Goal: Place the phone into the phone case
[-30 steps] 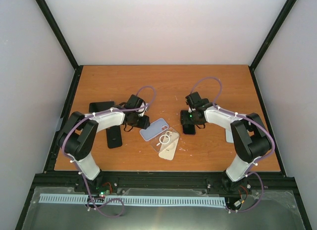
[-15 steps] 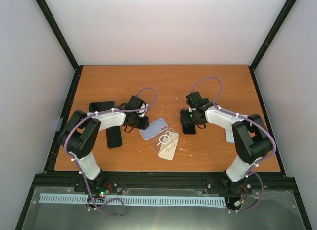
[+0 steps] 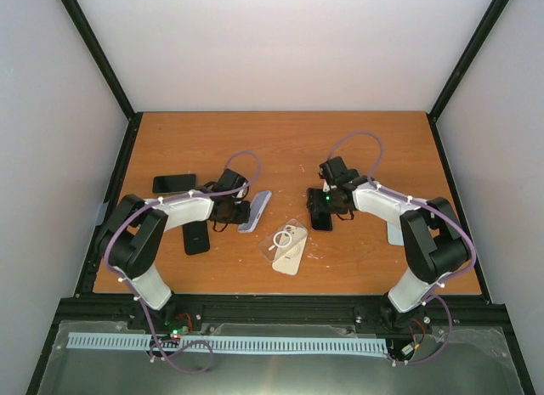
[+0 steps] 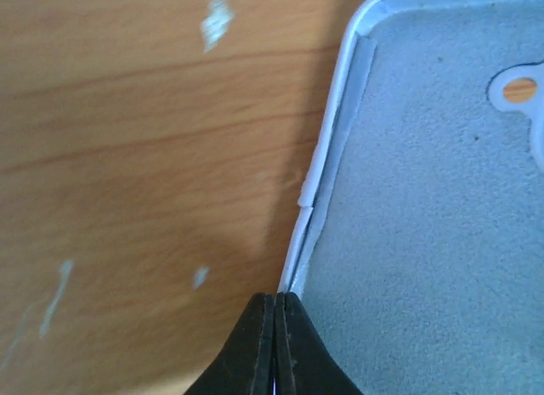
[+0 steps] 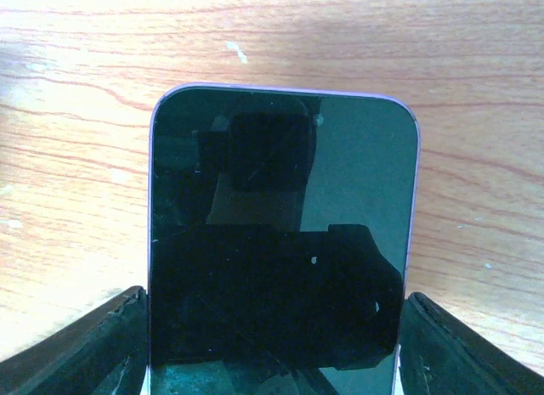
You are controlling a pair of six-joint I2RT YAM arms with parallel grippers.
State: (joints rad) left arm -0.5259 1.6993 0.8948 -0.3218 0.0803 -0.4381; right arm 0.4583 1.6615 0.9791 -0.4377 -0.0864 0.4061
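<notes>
**Item 1. Table** (image 3: 280,140): orange-brown wood top, black frame along its edges.

**Item 2. Phone case** (image 3: 256,210): pale lilac with a grey lining and a camera cut-out (image 4: 519,90). It sits left of the table's centre, tilted so that it looks narrow from above.

**Item 3. Left gripper** (image 3: 235,211): jaws together, pinched on the rim of the phone case. In the wrist view the 2 fingertips (image 4: 259,348) meet with only the thin rim between them.

**Item 4. Phone** (image 3: 321,217): dark screen up, purple edge. It lies right of the table's centre, well apart from the phone case.

**Item 5. Right gripper** (image 3: 324,206): jaws wide, clamped across the width of the phone, 1 finger (image 5: 89,352) against each long side. Whether the phone is lifted off the wood cannot be told.

**Item 6. Clear case** (image 3: 286,238): white ring on its back. It lies between the 2 grippers, nearer the front edge, overlapping a gold phone (image 3: 286,259).

**Item 7. Black phones**: 2, near the left edge. 1 (image 3: 174,183) lies crosswise, toward the back. The other (image 3: 196,237) lies lengthwise, partly under the left arm.

**Item 8. Pale flat object** (image 3: 393,234): near the right edge, mostly hidden by the right arm, its kind unclear.
</notes>
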